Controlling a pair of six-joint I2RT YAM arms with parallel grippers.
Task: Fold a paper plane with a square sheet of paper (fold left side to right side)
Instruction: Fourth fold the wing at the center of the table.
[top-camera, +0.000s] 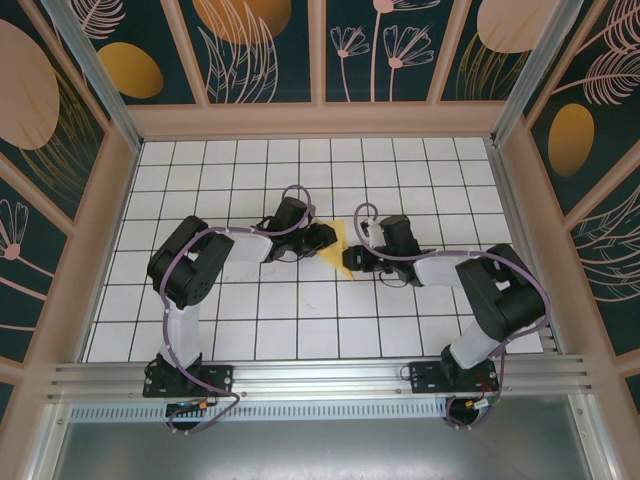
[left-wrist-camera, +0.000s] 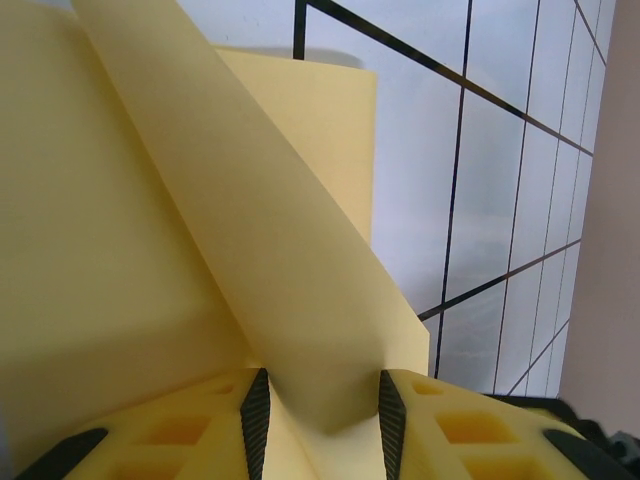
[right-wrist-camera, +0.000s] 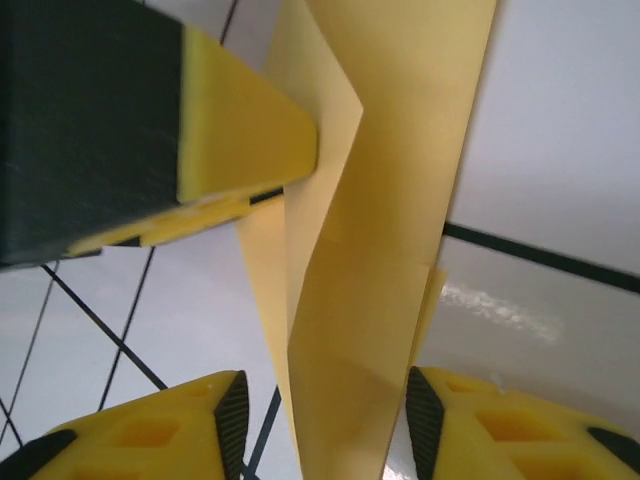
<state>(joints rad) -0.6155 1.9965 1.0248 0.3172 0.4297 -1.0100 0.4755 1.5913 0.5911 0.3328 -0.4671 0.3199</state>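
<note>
Roughly mid-task, on the gridded table (top-camera: 250, 330), the paper sheet (top-camera: 342, 250) sat at centre between both arms, creased into overlapping flaps but not yet a slim dart; further folds remained, I judged. My left gripper (left-wrist-camera: 322, 418) stood part-open, a flap filling its gap; I could not tell whether it gripped. My right gripper (right-wrist-camera: 325, 418) gaped, paper touching one pad.

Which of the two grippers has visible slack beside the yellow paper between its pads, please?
The right gripper: table shows between one pad and the paper; in the left gripper it spans pad to pad.
</note>
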